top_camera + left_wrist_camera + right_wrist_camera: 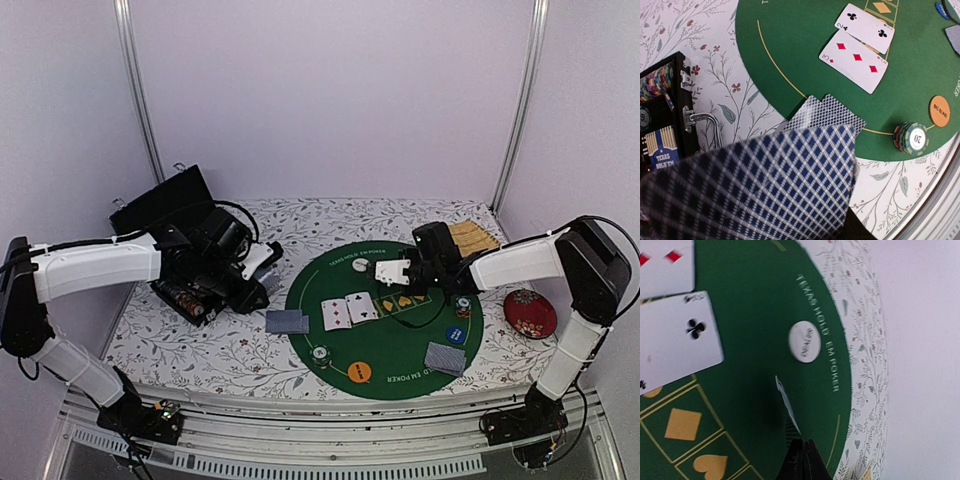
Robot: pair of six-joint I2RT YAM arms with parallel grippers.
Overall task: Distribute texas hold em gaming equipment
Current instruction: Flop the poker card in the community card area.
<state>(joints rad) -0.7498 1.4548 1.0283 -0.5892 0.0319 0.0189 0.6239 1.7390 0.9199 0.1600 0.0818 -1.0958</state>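
My left gripper [262,262] hovers by the black case and is shut on a stack of blue-diamond-backed cards [765,185] that hides its fingers in the left wrist view. My right gripper [400,271] is shut on one card [787,407], seen edge-on, just above the green mat [400,370] near the white disc [804,342]. The two of clubs [865,25] and three of diamonds [855,57] lie face up in the mat's middle. Face-down cards lie at the left rim [287,321] and the front right [445,357]. Chip stacks [320,355] [462,303], an orange disc [360,372] and a blue disc [456,335] sit on the mat.
The open black case [185,240] with chips and a card box stands at the left under my left arm. A red round cushion [530,313] lies right of the mat, and a tan slatted mat [472,238] lies at the back right. A metal frame edges the table front.
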